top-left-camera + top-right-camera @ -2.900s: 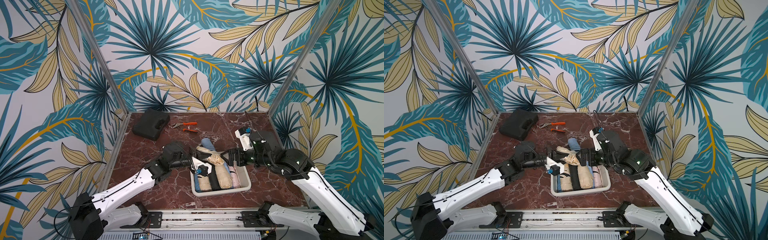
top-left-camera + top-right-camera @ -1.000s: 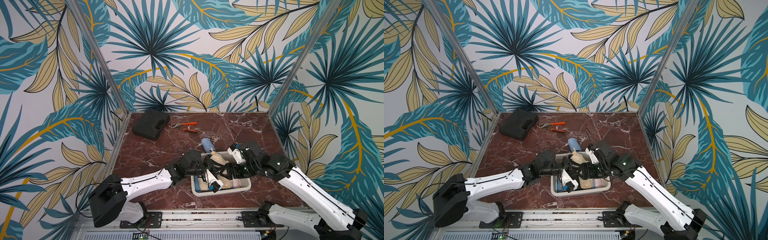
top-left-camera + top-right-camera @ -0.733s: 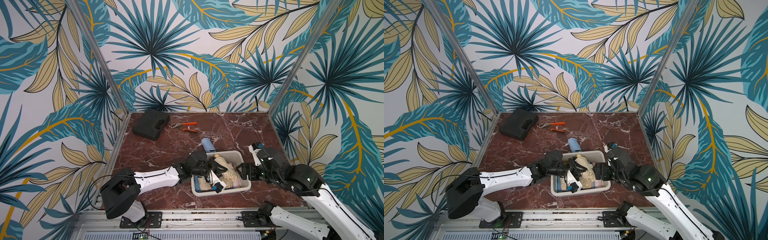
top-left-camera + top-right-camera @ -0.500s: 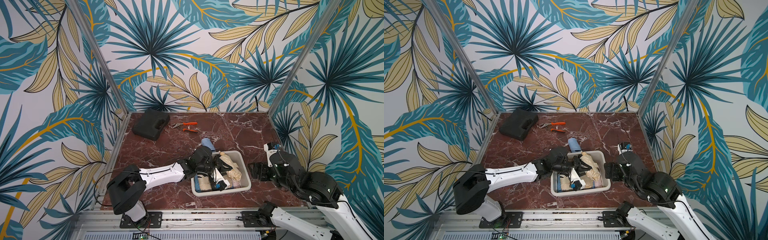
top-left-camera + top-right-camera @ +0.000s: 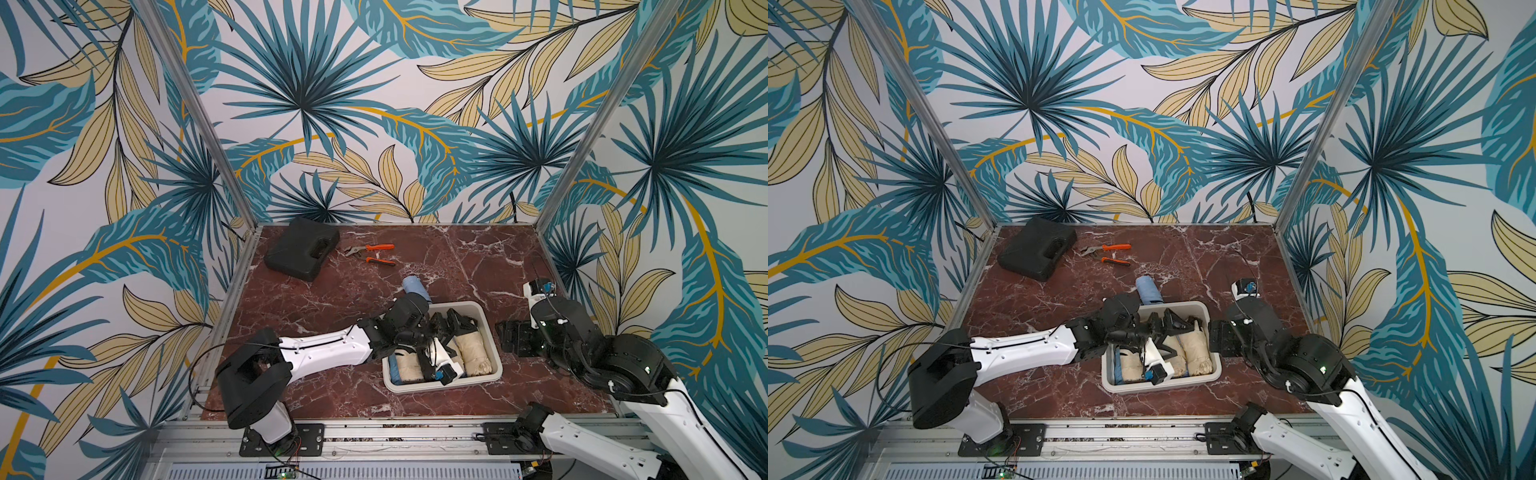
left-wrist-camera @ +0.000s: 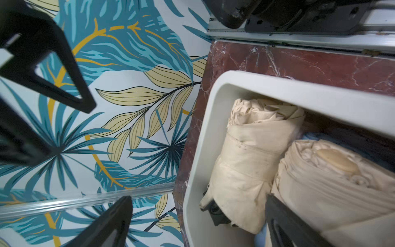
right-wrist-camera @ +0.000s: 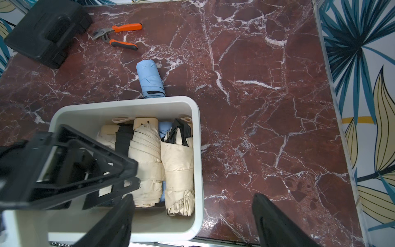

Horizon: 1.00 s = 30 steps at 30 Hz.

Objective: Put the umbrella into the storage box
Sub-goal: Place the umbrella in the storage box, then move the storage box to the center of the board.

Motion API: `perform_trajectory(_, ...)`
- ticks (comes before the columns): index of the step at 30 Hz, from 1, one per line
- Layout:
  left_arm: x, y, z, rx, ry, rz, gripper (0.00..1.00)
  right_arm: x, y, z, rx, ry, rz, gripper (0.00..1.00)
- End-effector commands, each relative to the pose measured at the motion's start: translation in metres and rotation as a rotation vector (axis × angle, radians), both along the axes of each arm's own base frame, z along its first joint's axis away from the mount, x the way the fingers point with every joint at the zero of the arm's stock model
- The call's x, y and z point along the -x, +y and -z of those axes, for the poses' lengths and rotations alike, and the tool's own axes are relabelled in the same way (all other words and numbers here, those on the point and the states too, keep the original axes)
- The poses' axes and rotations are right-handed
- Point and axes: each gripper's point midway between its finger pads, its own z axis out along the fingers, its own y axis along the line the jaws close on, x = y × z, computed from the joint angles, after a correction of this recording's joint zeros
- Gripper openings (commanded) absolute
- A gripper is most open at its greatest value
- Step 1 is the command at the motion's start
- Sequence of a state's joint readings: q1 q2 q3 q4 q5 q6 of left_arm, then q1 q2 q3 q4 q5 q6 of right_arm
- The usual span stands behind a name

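Over storage box (image 5: 465,306) left gripper (image 5: 448,326) spread, cream umbrellas (image 5: 471,353) inside, right gripper (image 5: 506,337) spread at three o'clock, blue umbrella (image 5: 415,286) at twelve.

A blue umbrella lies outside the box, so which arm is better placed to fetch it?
Probably left: the left tool, open, hangs over the storage box, just by the blue umbrella; the right tool stands farther off, beyond the box's other side.

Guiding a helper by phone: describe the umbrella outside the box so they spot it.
On the marble table, find the white storage box. Behind its far rim lies a folded light blue umbrella, the only one outside; the cream umbrellas are inside.
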<state>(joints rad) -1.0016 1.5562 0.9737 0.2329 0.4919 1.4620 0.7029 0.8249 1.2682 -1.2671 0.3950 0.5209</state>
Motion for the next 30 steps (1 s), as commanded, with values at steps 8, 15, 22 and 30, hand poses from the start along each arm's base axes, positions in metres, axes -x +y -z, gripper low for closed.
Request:
perform_trajectory(8,-0.023,0.067,-0.110,0.512,0.289,-0.375,1.00,-0.027,0.043,0.041,0.086,0.142,-0.130,0.89)
perform_trajectory(15,-0.079,0.176,-0.117,0.909,0.968,-1.037,1.00,-0.049,0.054,0.054,0.129,0.167,-0.108,0.91)
perform_trajectory(22,-0.061,0.238,-0.036,0.906,1.509,-1.573,1.00,-0.065,0.055,0.056,0.070,0.112,-0.015,0.97)
perform_trajectory(30,-0.057,0.230,0.024,0.783,1.781,-1.740,0.95,-0.072,0.028,0.060,0.042,0.086,0.182,1.00)
